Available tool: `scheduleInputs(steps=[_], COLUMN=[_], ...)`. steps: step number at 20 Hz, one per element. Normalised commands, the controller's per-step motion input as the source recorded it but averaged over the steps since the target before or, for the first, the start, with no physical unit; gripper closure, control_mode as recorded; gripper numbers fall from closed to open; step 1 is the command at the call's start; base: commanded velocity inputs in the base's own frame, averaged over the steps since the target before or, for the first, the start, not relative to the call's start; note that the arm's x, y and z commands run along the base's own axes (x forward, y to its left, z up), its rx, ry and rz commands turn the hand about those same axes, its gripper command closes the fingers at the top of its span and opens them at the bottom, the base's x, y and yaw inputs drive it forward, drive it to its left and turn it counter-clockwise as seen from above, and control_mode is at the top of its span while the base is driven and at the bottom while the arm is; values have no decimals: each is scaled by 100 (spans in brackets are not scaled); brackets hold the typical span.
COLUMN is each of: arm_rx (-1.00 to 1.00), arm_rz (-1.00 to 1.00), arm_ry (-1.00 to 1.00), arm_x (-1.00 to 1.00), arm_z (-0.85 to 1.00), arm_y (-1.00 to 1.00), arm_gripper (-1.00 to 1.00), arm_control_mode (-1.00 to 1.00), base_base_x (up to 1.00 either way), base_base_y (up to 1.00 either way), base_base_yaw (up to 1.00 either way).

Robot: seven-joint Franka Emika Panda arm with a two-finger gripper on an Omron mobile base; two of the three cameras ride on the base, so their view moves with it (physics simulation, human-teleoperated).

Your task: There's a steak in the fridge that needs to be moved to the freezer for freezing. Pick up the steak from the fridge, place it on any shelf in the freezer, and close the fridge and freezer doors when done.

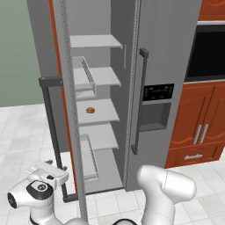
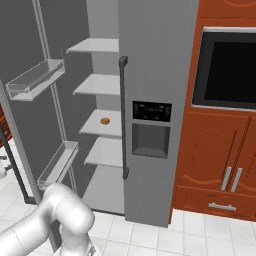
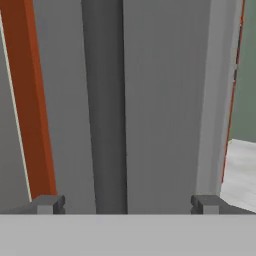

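Open door (image 1: 66, 88) stands before us; oven (image 2: 227, 70) at right. Our gripper (image 3: 127, 204), jaws wide and empty, faces what may be its dark handle (image 3: 102, 100).

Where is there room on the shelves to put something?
In the open compartment, the top shelf, second shelf and fourth shelf are bare. The third shelf has a small orange-brown lump mid-shelf, with room either side. Both door bins look empty.

Tool (image 3: 125, 204) spread wide, facing dark bar handle (image 3: 104, 110) on grey door (image 3: 165, 100)
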Motion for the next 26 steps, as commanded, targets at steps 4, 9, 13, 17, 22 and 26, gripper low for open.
scheduleInputs(steps=[4,9,13,17,22,26], arm_rx=[-4,-7,-4,-1,0,0], arm_rz=[-3,-3,-3,-3,-5,-4], arm_ry=[0,0,0,1,8,6], arm_x=[32,26,28,30,13,8], arm_z=[-30,-32,-23,-16,-8,0], arm_y=[10,24,4,0,-17,-59], arm_gripper=[-100,-100,-100,-100,-100,-100], arm_control_mode=[-100,-100,-100,-100,-100,-100], base_base_x=[0,0,0,0,0,0], base_base_y=[0,0,0,0,0,0], base_base_yaw=[0,0,0,0,0,0])
